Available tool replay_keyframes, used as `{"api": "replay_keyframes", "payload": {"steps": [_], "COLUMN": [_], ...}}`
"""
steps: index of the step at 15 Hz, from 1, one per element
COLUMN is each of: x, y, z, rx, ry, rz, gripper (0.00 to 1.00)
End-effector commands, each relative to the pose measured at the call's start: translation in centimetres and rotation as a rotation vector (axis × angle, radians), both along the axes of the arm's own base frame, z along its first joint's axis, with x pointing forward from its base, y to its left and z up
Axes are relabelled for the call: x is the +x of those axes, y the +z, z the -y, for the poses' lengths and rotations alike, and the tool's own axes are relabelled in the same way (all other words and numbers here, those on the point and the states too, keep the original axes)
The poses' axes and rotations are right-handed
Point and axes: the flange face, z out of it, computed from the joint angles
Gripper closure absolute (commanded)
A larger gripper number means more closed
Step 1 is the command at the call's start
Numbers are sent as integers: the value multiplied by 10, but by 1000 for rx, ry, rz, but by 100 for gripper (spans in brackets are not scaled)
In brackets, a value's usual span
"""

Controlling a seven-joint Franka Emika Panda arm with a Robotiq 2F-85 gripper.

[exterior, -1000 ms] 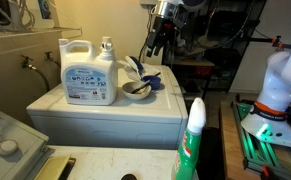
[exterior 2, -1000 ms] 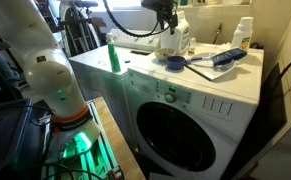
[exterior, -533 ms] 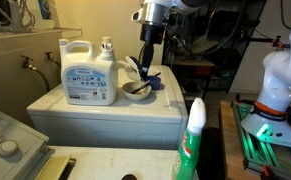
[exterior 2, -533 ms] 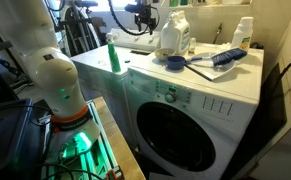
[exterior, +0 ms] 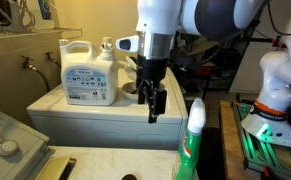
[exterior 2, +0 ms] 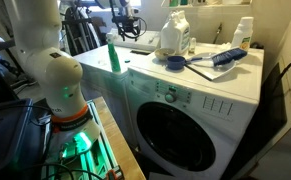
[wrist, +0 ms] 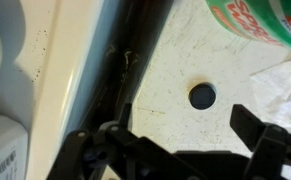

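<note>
We hold our fingers (exterior: 157,108) spread and empty above the speckled table (wrist: 165,50), with a dark hole (wrist: 201,96) at twelve o'clock and a green bottle (wrist: 260,20) at one.

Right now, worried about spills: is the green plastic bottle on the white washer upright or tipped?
Upright: the green plastic bottle stands on its base, neck uppermost.

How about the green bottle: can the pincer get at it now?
Probably yes: the open pincer hangs near the upright green bottle, and nothing shows between them.
</note>
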Motion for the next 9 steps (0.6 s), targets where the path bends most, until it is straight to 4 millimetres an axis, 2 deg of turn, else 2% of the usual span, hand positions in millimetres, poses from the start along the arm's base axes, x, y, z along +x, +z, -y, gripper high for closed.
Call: {"api": "replay_keyframes", "payload": {"steps": [1,2,4,7,9], "x": [0,-9,-11,-6,12], "y": [-30,-18,-26,-21,-16], "z": [-41,-25,-35,-31,-37], "rx": [-153,-92,-97,-94,-83], "ry": [46,40,47,37,45], "rz": [37,31,24,32,-19], "gripper": [0,0,0,0,0]}}
